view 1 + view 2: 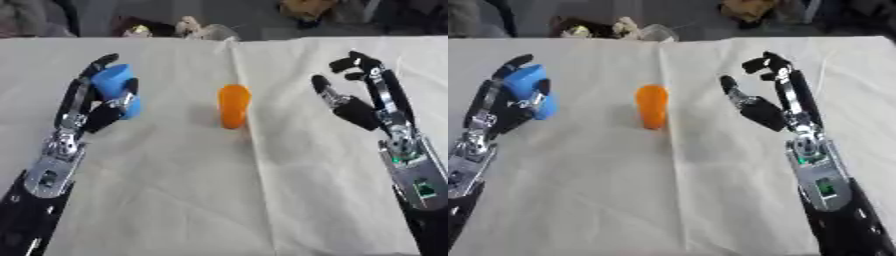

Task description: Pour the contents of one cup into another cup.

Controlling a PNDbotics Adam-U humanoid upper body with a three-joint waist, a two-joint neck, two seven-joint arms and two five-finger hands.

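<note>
Holding the blue cup [115,90] in its curled fingers and thumb, the left hand [92,107] has the first part of the job in place, but the pour itself looks not yet begun: the cup sits out at the left side of the cloth-covered bench [262,200], well apart from the orange cup [234,105], which stands alone near the middle seam of the cloth. The blue cup is lifted clear of the cloth, and nothing of its contents shows. What is left, by my reading, is to carry the blue cup across to the orange one, tip it over the rim and set it back. The left forearm runs up from the lower left corner, wrist straight, fingers wrapped round the far side of the cup with the thumb across its near side. The right hand [765,97] stands at the right, holding nothing, its fingers loosely bent at the tips and its thumb spread toward the orange cup, but well short of it.
</note>
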